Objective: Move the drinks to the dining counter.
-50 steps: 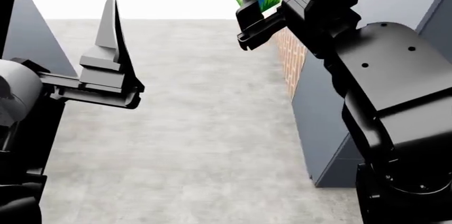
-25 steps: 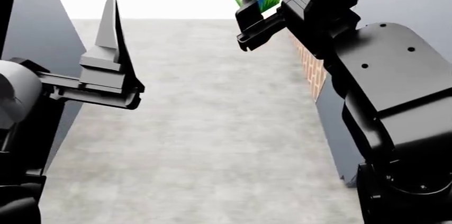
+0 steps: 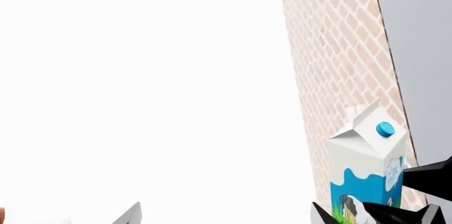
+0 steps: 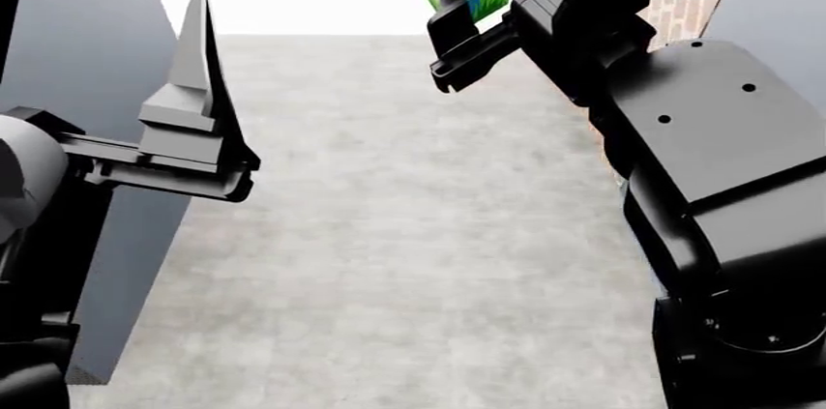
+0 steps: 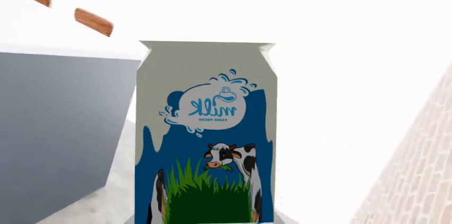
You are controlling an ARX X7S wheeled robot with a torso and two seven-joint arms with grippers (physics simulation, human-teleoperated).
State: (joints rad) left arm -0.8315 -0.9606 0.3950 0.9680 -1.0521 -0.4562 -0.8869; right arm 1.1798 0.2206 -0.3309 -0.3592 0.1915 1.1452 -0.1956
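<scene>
Matte black blocky right arm [image 4: 710, 187] fills the frame's right side, small round screws dotting its flat top panel. At left, the left hand [image 4: 193, 100] shows pale grey pointed fingers on a black bracket.

A simulated kitchen: grey-fronted, white-topped counter [image 5: 63, 107], brick wall [image 3: 339, 60], pale stone floor [image 4: 400, 235].
</scene>
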